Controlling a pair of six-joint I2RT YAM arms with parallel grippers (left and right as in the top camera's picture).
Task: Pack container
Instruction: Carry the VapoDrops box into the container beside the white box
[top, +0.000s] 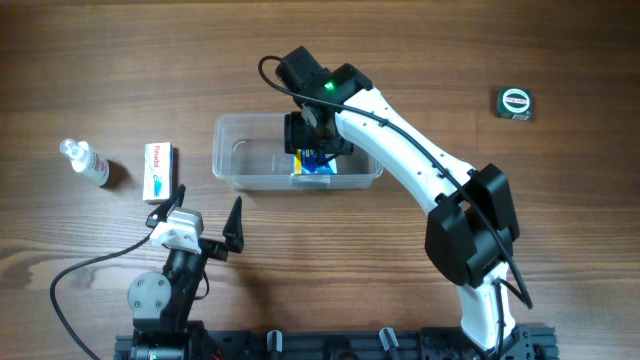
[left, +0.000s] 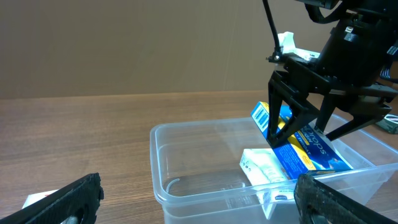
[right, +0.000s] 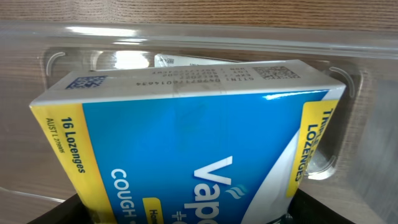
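On the wooden worktop (top: 450, 60), far to the left, a small clear bottle (top: 85, 161) lay on its side, and just to its right lay a small white box (top: 160, 171) with red and blue print, apart from the bottle. Near that box, towards the front edge, the left fingers (top: 236, 222) stood wide apart, holding nothing and hovering short of the tub. The container (top: 245, 160) sat on the worktop near the middle, beyond the left arm, with its long side across the view. Inside it, towards its right half, a white carton (left: 264, 167) lay on the floor. The right fingers (left: 277, 106) reached down over that same half, clamped on a blue and yellow lozenge box (right: 186, 155). It was tilted, with its lower end down inside the container just beside the white carton. Well off to the right, near the back of the worktop, lay a small dark square object (top: 515, 102) with a round pale label.
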